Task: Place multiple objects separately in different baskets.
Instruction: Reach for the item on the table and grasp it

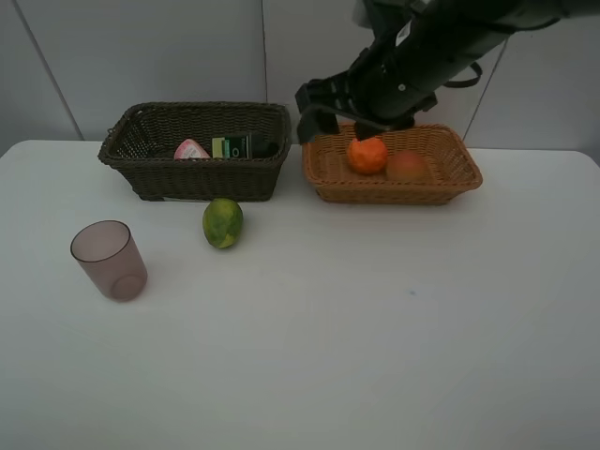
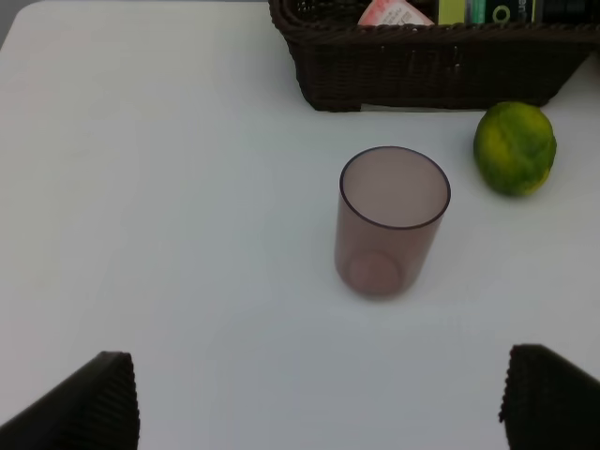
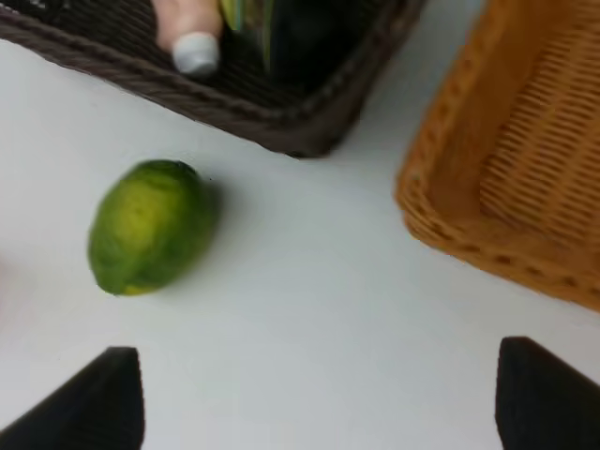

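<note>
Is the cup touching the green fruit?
Apart. The left wrist view shows bare white table between the cup and the green fruit.

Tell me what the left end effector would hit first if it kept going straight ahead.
Most likely the mauve cup, standing upright roughly centred ahead of the open left end effector. The green fruit sits off that line. Depth is unclear, so the table might come first.
</note>
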`<act>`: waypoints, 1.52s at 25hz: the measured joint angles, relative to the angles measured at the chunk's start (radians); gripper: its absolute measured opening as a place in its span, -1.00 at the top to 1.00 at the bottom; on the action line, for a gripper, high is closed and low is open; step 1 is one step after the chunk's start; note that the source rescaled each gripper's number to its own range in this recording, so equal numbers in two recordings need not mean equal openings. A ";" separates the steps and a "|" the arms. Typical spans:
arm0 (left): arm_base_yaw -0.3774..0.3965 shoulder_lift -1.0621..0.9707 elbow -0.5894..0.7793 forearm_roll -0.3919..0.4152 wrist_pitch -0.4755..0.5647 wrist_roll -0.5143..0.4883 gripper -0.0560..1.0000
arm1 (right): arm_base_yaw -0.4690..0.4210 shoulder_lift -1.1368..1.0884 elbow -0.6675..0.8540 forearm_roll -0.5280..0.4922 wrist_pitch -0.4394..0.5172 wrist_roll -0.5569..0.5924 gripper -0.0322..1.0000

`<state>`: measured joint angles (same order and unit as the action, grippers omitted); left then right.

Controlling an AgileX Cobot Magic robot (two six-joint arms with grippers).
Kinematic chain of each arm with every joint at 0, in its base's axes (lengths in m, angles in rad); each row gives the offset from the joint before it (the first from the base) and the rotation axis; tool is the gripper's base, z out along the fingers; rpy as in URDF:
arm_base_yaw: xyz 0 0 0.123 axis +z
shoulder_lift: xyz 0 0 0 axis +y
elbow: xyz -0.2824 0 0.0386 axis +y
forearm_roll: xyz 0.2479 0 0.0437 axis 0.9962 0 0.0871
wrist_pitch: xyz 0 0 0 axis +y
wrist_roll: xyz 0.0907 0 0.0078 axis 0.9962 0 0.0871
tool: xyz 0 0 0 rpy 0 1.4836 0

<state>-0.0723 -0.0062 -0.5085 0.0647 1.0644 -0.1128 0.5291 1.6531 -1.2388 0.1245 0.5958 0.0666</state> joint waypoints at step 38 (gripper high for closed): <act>0.000 0.000 0.000 0.000 0.000 0.000 -1.00 | -0.289 -1.473 0.565 -0.263 0.580 0.074 -0.41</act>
<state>-0.0723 -0.0062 -0.5085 0.0647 1.0644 -0.1128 0.2401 0.1796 -0.6739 -0.1389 1.1755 0.1409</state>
